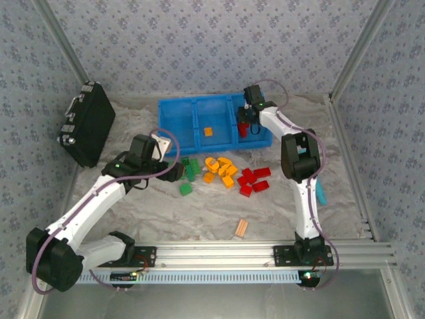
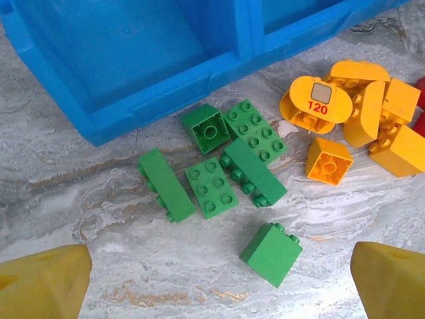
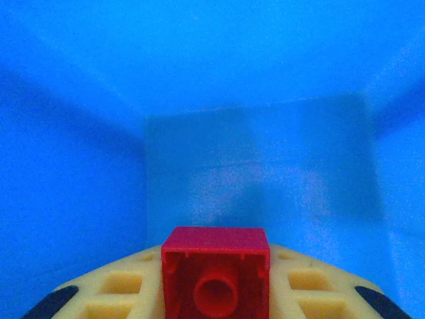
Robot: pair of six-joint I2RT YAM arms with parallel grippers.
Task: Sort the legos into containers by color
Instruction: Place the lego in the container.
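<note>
The right claw (image 1: 246, 126) is pinching a red brick (image 3: 216, 282) inside the right compartment of the blue bin (image 1: 176, 123), seemingly ready for dropping. The left claw (image 1: 174, 171) is hovering, spread wide, over green bricks (image 2: 229, 166) just before the bin.

One number could be read: "120", printed in red on the flat oval face of a yellow brick (image 2: 317, 106). The number was placed just below a small grey square panel (image 2: 321, 92) set in the same face. In the left wrist view, this brick was seen leaning against the other yellow bricks (image 2: 382, 116) on the table (image 2: 99, 199). It was found near the front wall of the bin (image 2: 166, 93), to the right of the green bricks (image 2: 232, 163). In the top view the digits were too small to be made out.
</note>
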